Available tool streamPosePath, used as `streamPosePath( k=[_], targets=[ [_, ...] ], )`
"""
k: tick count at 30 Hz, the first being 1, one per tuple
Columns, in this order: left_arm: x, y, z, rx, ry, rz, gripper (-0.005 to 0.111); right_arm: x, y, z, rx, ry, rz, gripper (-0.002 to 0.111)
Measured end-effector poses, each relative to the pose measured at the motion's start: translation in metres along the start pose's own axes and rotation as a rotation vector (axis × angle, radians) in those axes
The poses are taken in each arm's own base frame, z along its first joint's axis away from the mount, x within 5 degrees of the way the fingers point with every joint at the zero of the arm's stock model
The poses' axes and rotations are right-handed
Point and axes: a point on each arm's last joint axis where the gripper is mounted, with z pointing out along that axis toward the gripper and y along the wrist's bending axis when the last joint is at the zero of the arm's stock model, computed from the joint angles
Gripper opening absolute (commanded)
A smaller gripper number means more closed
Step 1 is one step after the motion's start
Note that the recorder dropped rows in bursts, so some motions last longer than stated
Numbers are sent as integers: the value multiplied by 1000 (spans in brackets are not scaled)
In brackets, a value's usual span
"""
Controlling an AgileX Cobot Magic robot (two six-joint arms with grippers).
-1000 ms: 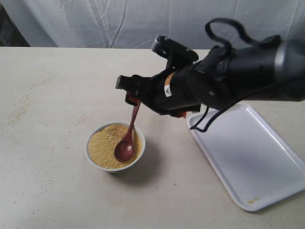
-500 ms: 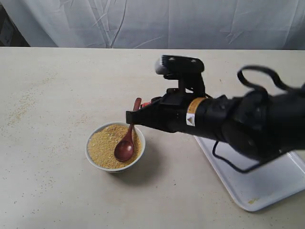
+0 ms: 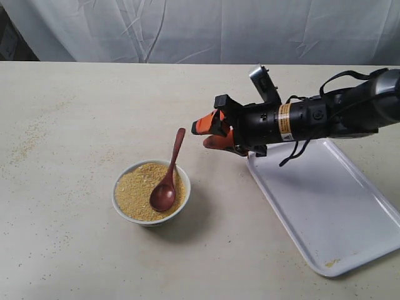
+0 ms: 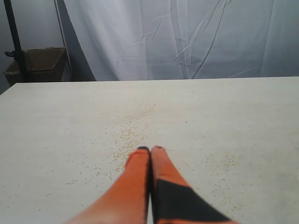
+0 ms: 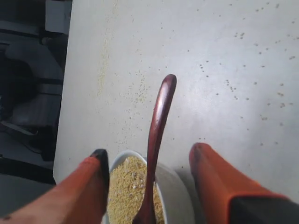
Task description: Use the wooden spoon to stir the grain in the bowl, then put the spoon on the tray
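The glossy reddish-brown wooden spoon [image 3: 167,180] stands slanted in the small round white bowl [image 3: 185,201]. Its oval end rests on sandy yellow grain [image 3: 134,194], and its slim handle leans over the far rim, pointing up toward the right claw [image 3: 201,135]. That claw hangs spread apart and empty, near the handle tip and beside the flat white tray [image 3: 325,206]. The right wrist view shows the handle lined up between the orange fingers [image 5: 93,182], touching neither. Only the left wrist view shows the left claw [image 4: 150,149], pinched together over the grain-flecked worktop [image 4: 70,116].
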Motion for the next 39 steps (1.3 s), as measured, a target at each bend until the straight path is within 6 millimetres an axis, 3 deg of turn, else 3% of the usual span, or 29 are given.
streamPosePath(
  k=[6,15,17,22,28,33,39],
  targets=[
    [0,0,0,0,0,0,0,-6,-11,25,-15,36,5,54],
    [0,0,0,0,0,0,0,-5,-6,57,-49,55,-2,52],
    [0,0,0,0,0,0,0,-3,-5,63,-53,63,-1,42],
    [0,0,0,0,0,0,0,-2,-4,68,-56,59,10,-1],
    [0,0,0,0,0,0,0,-8,-1,68,-95,-3,39,2],
    [0,0,0,0,0,0,0,-15,16,65,-246,-71,10,2],
    [0,0,0,0,0,0,0,-20,60,47,-414,-171,-399,2]
  ],
)
